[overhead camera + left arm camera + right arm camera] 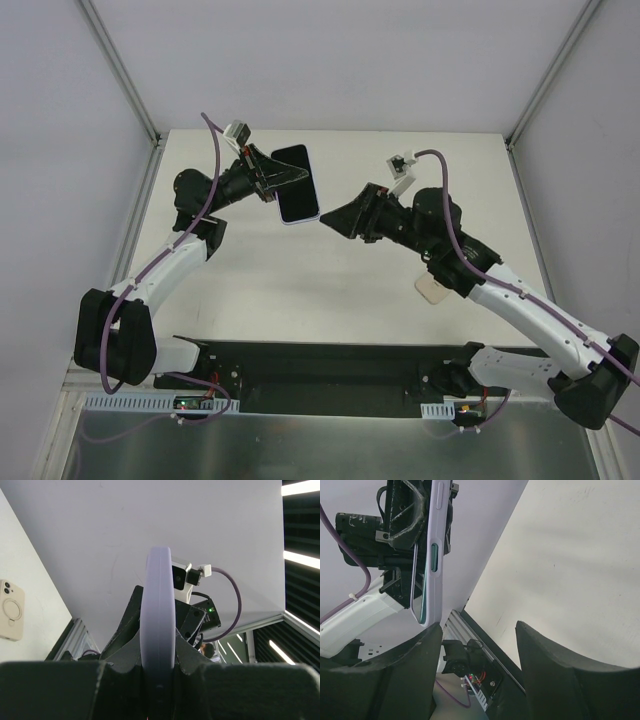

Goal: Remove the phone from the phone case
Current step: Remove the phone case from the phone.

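I see left hand (274, 177) clenched on lavender-cased phone (298, 190), off the tabletop (300, 300); right hand (326, 221) released, beside its lower corner.

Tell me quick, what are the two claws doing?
Left claw: closed, holding the phone.
Right claw: open, holding nothing.

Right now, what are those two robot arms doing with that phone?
The left end effector is shut on a phone, holding it up off the table. The phone sits in a lilac case. The right end effector has its jaws open close to the phone's near corner, not gripping it. So the phone is not out of its case yet. A beige case lies on the table by the right arm.
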Controlling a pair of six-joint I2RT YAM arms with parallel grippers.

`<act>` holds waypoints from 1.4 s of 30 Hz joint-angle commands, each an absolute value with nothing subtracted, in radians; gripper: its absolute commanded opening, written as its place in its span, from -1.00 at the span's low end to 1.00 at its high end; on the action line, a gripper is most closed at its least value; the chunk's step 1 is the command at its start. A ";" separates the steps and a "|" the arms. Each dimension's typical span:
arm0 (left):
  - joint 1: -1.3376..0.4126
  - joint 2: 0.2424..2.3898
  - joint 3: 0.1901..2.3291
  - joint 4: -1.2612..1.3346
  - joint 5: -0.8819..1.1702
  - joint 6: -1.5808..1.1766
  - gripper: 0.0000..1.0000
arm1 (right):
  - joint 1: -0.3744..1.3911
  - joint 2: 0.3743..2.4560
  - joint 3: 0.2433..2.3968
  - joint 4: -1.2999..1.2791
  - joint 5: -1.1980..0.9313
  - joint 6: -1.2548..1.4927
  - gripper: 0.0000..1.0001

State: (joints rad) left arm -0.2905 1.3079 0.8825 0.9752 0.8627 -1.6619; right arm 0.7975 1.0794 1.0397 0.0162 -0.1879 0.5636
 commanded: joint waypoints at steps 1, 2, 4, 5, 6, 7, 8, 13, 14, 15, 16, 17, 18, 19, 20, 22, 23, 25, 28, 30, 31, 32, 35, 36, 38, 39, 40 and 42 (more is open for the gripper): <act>-0.287 1.285 0.905 1.078 0.859 -1.674 -1.00 | 0.799 1.086 1.088 0.034 -0.179 0.546 0.26; -0.287 1.285 0.907 1.077 0.858 -1.674 -1.00 | 0.799 1.083 1.088 0.035 -0.179 0.548 0.27; -0.287 1.285 0.905 1.077 0.859 -1.672 -1.00 | 0.801 1.077 1.089 0.035 -0.175 0.545 0.27; -0.287 1.287 0.905 1.077 0.858 -1.671 -1.00 | 0.798 1.071 1.089 0.035 -0.173 0.546 0.26; -0.287 1.287 0.905 1.077 0.859 -1.671 -1.00 | 0.799 1.059 1.089 0.035 -0.172 0.542 0.26; -0.287 1.287 0.904 1.077 0.858 -1.671 -1.00 | 0.798 1.051 1.089 0.034 -0.169 0.541 0.26; -0.287 1.287 0.902 1.074 0.859 -1.669 -1.00 | 0.799 1.040 1.089 0.029 -0.169 0.538 0.26; -0.287 1.285 0.900 1.075 0.861 -1.666 -1.00 | 0.799 1.016 1.086 0.028 -0.172 0.538 0.26; -0.287 1.285 0.902 1.074 0.861 -1.664 -1.00 | 0.799 1.015 1.088 0.028 -0.173 0.538 0.26; -0.287 1.287 0.902 1.074 0.861 -1.666 -1.00 | 0.799 1.015 1.091 0.028 -0.176 0.535 0.26; -0.287 1.289 0.902 1.075 0.862 -1.664 -1.00 | 0.799 1.017 1.092 0.028 -0.176 0.537 0.26; -0.287 1.290 0.902 1.075 0.862 -1.663 -1.00 | 0.799 1.022 1.094 0.028 -0.178 0.535 0.26; -0.287 1.289 0.899 1.075 0.862 -1.663 -1.00 | 0.801 1.025 1.098 0.028 -0.178 0.537 0.26; -0.287 1.289 0.900 1.077 0.862 -1.663 -1.00 | 0.801 1.028 1.100 0.029 -0.178 0.535 0.26; -0.287 1.287 0.900 1.075 0.862 -1.663 -1.00 | 0.802 1.034 1.101 0.031 -0.178 0.534 0.26; -0.287 1.285 0.900 1.075 0.861 -1.663 -1.00 | 0.801 1.040 1.108 0.032 -0.178 0.535 0.26; -0.287 1.287 0.900 1.075 0.864 -1.661 -1.00 | 0.801 1.051 1.109 0.034 -0.178 0.535 0.26; -0.287 1.284 0.902 1.066 0.864 -1.654 -1.00 | 0.801 1.061 1.121 0.035 -0.181 0.534 0.26; -0.285 1.287 0.903 1.065 0.867 -1.654 -1.00 | 0.801 1.081 1.129 0.035 -0.181 0.531 0.26; -0.284 1.287 0.908 1.065 0.868 -1.654 -1.00 | 0.799 1.092 1.131 0.035 -0.178 0.534 0.26; -0.284 1.285 0.908 1.065 0.867 -1.655 -1.00 | 0.802 1.097 1.129 0.035 -0.179 0.532 0.26; -0.284 1.287 0.910 1.065 0.868 -1.655 -1.00 | 0.799 1.103 1.129 0.035 -0.176 0.532 0.26; -0.282 1.279 0.907 1.065 0.871 -1.655 -1.00 | 0.798 1.114 1.126 0.035 -0.172 0.534 0.25; -0.281 1.278 0.904 1.065 0.868 -1.655 -1.00 | 0.796 1.118 1.124 0.035 -0.173 0.535 0.25; -0.279 1.276 0.900 1.065 0.868 -1.658 -1.00 | 0.795 1.127 1.124 0.029 -0.169 0.537 0.25; -0.279 1.272 0.902 1.065 0.867 -1.658 -1.00 | 0.793 1.132 1.124 0.026 -0.163 0.537 0.25; -0.278 1.270 0.900 1.065 0.870 -1.660 -1.00 | 0.793 1.137 1.124 0.017 -0.163 0.537 0.25; -0.278 1.266 0.904 1.066 0.870 -1.661 -1.00 | 0.793 1.155 1.132 0.005 -0.149 0.535 0.23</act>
